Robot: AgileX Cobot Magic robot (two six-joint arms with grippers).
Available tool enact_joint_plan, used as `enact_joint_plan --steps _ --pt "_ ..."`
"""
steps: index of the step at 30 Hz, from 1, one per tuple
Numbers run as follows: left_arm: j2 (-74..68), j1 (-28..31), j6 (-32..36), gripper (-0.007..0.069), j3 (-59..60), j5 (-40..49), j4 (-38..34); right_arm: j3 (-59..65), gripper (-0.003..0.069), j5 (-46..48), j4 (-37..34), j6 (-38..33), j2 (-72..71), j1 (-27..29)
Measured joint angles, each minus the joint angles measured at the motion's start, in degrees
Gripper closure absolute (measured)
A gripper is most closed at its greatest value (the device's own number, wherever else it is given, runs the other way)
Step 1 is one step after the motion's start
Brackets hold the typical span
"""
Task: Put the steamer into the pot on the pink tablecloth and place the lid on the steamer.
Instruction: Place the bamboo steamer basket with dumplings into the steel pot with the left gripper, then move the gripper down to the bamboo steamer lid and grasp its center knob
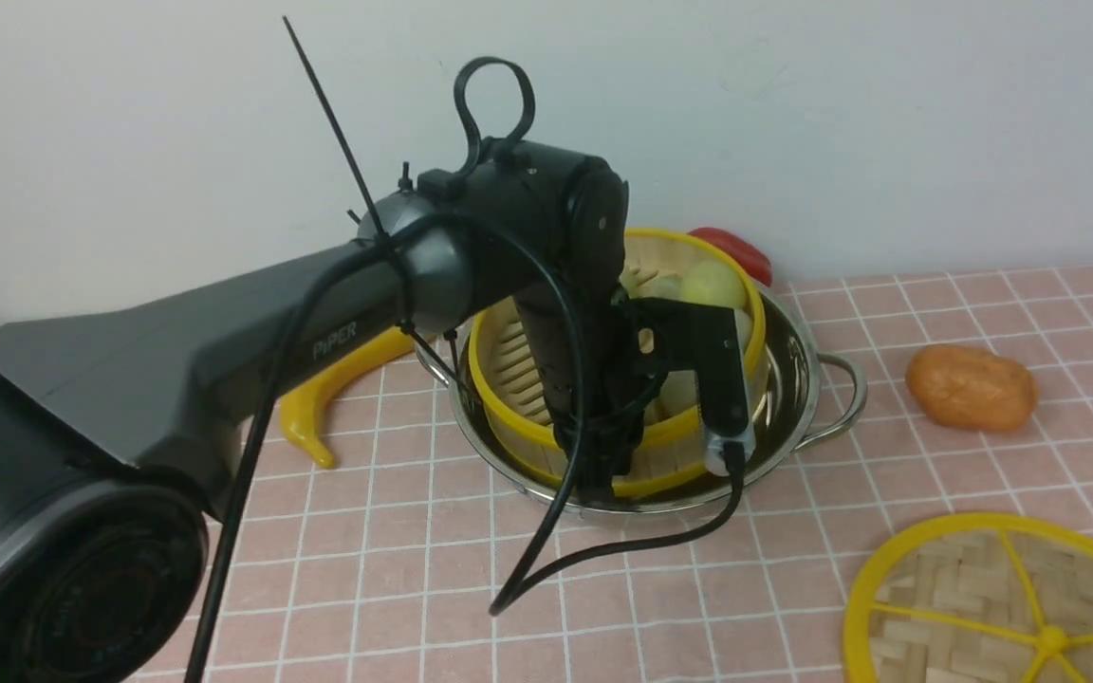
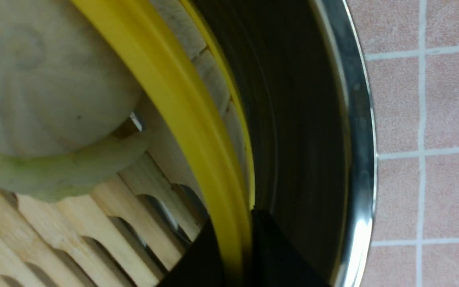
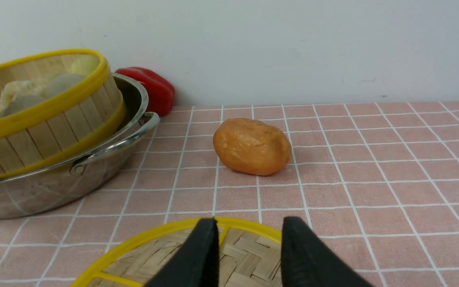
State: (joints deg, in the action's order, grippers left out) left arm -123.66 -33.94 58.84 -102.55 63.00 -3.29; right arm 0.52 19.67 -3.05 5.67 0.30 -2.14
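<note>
The right jaws are hanging parted and empty over the flat woven-bamboo yellow-rimmed lid (image 3: 150,255) on the pink white-gridded tablecloth (image 3: 373,179). Farther back, the left jaws are clamping the yellow rim of the round bamboo steamer (image 2: 181,103), sitting in the shiny steel pot (image 2: 357,119).

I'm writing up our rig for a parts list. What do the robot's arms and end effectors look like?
The left arm is dark grey with PiPER lettering, black cables and zip ties. The right end effector has black wedge-shaped fingers.
</note>
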Motion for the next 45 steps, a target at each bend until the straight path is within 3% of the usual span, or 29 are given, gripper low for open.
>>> enact_joint_plan --steps 9,12,23,30,34,37,38,41,44,45 --pt "-1.62 -0.07 0.0 0.0582 -0.38 -1.19 -0.12 0.0 0.0416 0.0 0.0 0.0 0.0 0.0" --pt "-1.75 -0.07 -0.35 0.0542 -0.57 -1.13 -0.12 0.0 0.0416 0.0 0.0 0.0 0.0 0.0" --pt "-1.31 -0.07 -5.55 0.0179 -2.63 1.51 2.83 0.0 0.0416 0.0 0.0 0.0 0.0 0.0" --pt "0.95 -0.07 -13.84 0.0122 -12.99 6.1 5.13 0.0 0.0416 0.0 0.0 0.0 0.0 0.0" --pt "3.04 -0.02 -19.88 0.0162 -19.29 6.17 6.82 0.0 0.0416 0.0 0.0 0.0 0.0 0.0" --pt "5.09 0.43 -25.5 0.0267 -21.85 6.23 9.73 0.0 0.0416 0.0 0.0 0.0 0.0 0.0" --pt "6.7 1.19 -27.91 0.0372 -22.69 6.31 11.46 0.0 0.0416 0.0 0.0 0.0 0.0 0.0" --pt "9.86 3.61 -30.99 0.0563 -23.23 6.38 12.71 0.0 0.0416 0.0 0.0 0.0 0.0 0.0" --pt "13.4 6.23 -33.22 0.0633 -23.28 6.37 11.57 0.0 0.0416 0.0 0.0 0.0 0.0 0.0" --pt "16.16 8.54 -34.6 0.0648 -23.4 6.43 8.21 0.0 0.0416 0.0 0.0 0.0 0.0 0.0"
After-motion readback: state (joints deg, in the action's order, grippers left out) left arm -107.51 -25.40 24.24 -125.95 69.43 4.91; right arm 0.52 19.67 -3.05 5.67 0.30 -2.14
